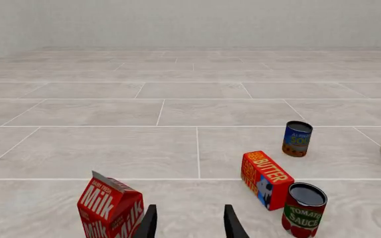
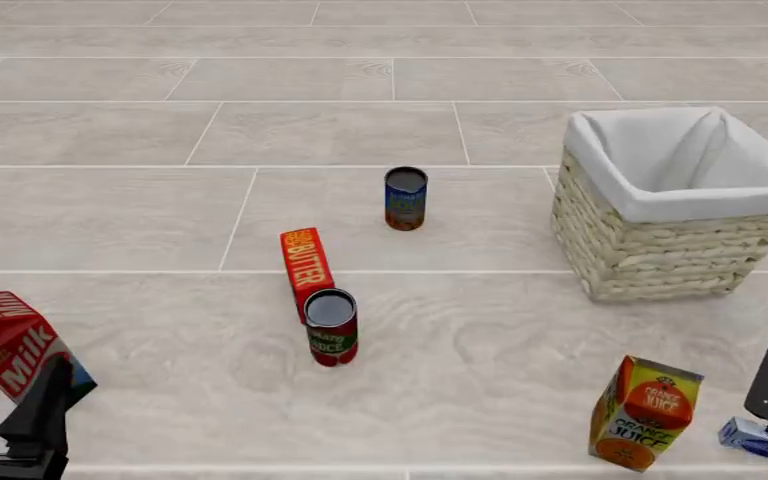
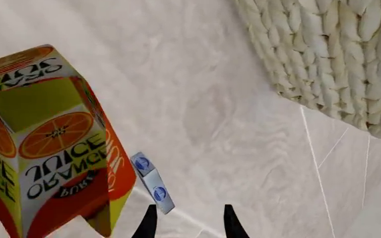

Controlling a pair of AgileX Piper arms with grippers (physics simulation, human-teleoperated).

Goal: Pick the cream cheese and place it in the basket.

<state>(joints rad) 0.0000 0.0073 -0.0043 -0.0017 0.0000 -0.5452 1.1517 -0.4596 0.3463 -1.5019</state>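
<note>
Currently my right fingers are apart, angled down at the cream cheese lying on the floor beside the juice, short of the basket; left fingers idle, also apart.

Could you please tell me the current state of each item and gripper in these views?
cream cheese: lying on the floor beside the orange juice carton, not gripped.
basket: upright, nothing visible inside.
orange juice carton: upright.
butter box: on its long edge.
tomato sauce can: upright.
soup can: upright.
milk carton: upright.
left gripper: open, holding nothing.
right gripper: open, holding nothing.
</note>
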